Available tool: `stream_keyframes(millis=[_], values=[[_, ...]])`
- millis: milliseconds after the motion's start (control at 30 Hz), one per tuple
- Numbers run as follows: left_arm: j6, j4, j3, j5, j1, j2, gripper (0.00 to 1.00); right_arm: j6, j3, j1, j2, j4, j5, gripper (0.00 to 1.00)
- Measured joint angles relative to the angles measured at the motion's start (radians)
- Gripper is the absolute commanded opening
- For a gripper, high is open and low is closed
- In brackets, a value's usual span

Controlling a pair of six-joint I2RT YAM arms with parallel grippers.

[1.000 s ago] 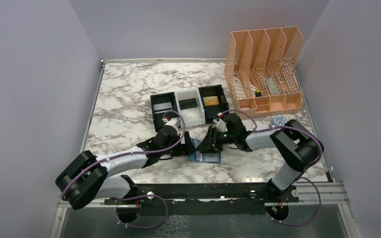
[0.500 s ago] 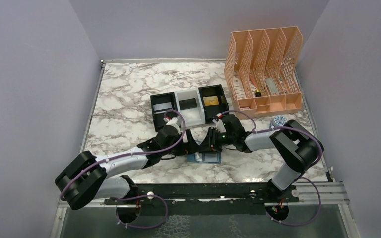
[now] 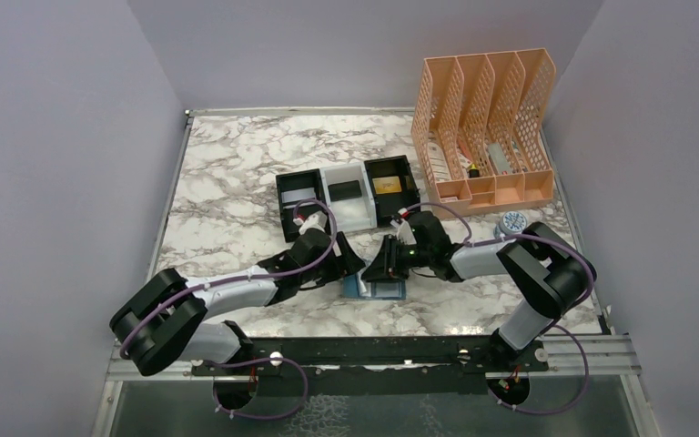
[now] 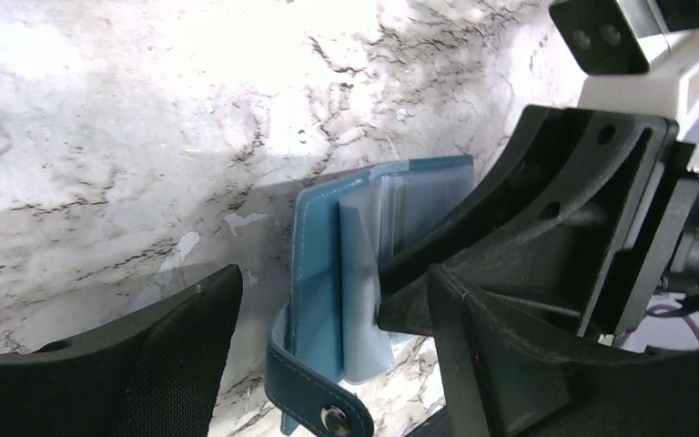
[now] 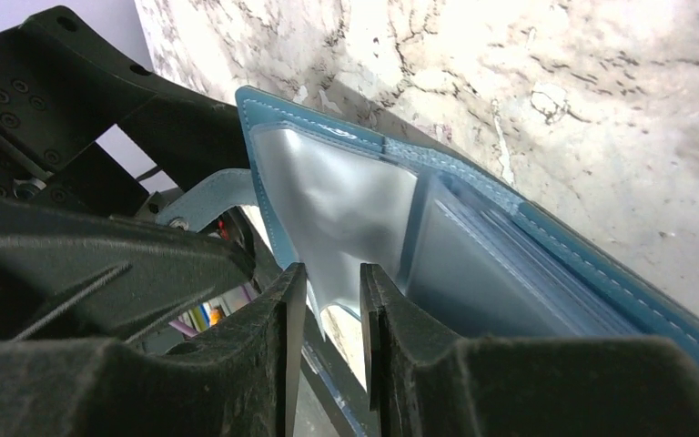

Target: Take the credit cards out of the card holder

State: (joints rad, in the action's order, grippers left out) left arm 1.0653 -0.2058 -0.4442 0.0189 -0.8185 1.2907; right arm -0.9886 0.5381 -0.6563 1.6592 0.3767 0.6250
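Note:
The blue card holder (image 3: 384,291) lies half open on the marble between my two grippers. In the left wrist view the card holder (image 4: 319,264) has one panel raised on edge, its snap strap hanging in front. My left gripper (image 3: 353,264) is wide open with its fingers on either side of that panel (image 4: 332,273). My right gripper (image 3: 384,269) has its jaws a narrow gap apart (image 5: 328,273), with the tip of the clear inner pocket (image 5: 337,200) between them. I cannot tell if a card is in that pocket. A gold card (image 3: 385,185) and a black card (image 3: 344,190) lie in the tray.
The black-and-white three-compartment tray (image 3: 280,205) stands just behind the grippers. An orange mesh file organiser (image 3: 487,127) stands at the back right. A small round blue-white object (image 3: 513,220) lies beside the right arm's elbow.
My left gripper has shifted a little toward the card holder and its fingers have drawn slightly together. My right gripper has stayed at the card holder, which has barely moved.

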Motion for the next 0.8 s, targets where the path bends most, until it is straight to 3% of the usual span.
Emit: stream_keyframes(millis=[167, 567, 800], values=[[0.025, 0.015, -0.011, 0.019, 0.001, 0.035, 0.68, 0.008, -0.011, 0.0, -0.001, 0.008, 0.002, 0.31], [0.004, 0.093, -0.071, 0.016, 0.001, 0.098, 0.39, 0.051, -0.016, 0.0, -0.081, 0.004, 0.027, 0.42], [-0.005, 0.131, -0.053, 0.016, 0.001, 0.041, 0.26, 0.124, 0.03, 0.0, -0.217, -0.198, -0.069, 0.42]])
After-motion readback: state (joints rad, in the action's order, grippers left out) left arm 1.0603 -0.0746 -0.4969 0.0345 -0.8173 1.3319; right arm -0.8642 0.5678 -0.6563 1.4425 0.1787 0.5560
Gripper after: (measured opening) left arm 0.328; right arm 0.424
